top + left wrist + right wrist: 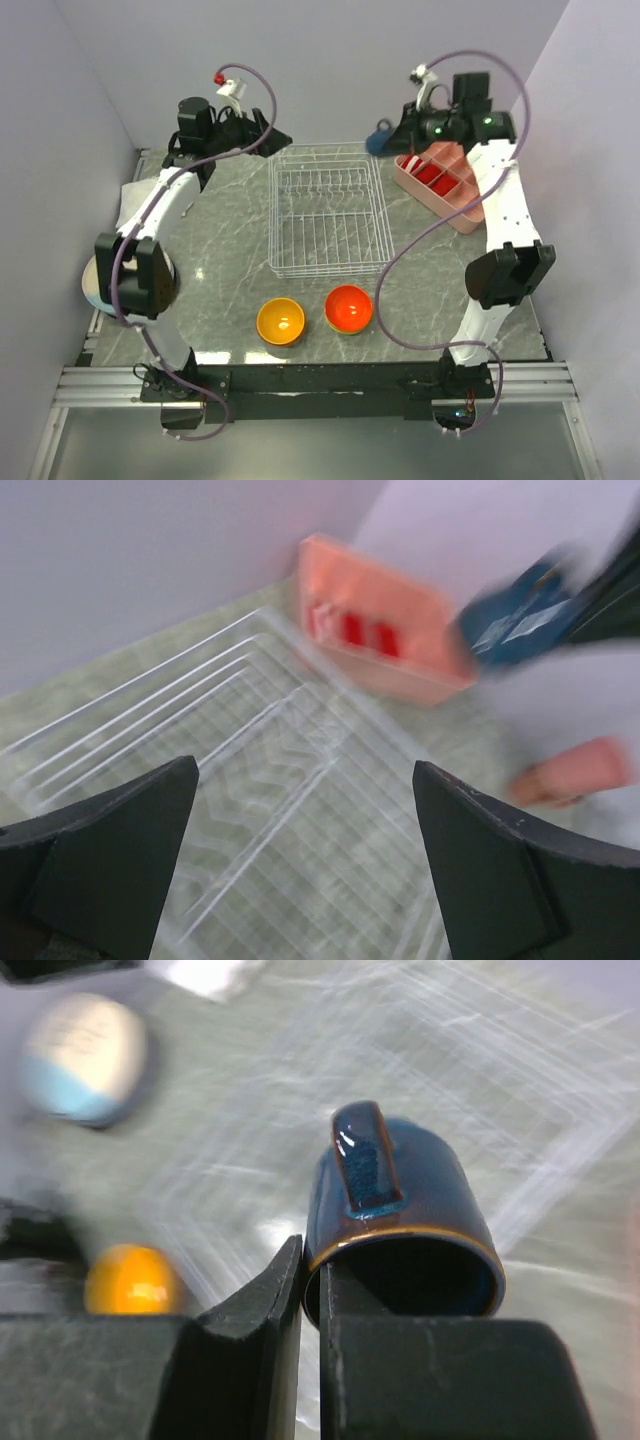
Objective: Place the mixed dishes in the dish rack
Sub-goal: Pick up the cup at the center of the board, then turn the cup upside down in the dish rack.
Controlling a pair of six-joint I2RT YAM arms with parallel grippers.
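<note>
Between the pink tray (470, 215) and the far corner of the white wire dish rack (325, 272), a navy cup (400, 1210) is pinched at its rim by the raised right gripper (310, 1290), while the left gripper (305, 780) is held wide open, empty.

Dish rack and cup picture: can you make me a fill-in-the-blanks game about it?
The right pincer grips the navy cup by its ___.
The left pincer stands ___, holding nothing.
The dish rack is ___, with no dishes inside it.
Missing words: rim; open; empty.
</note>
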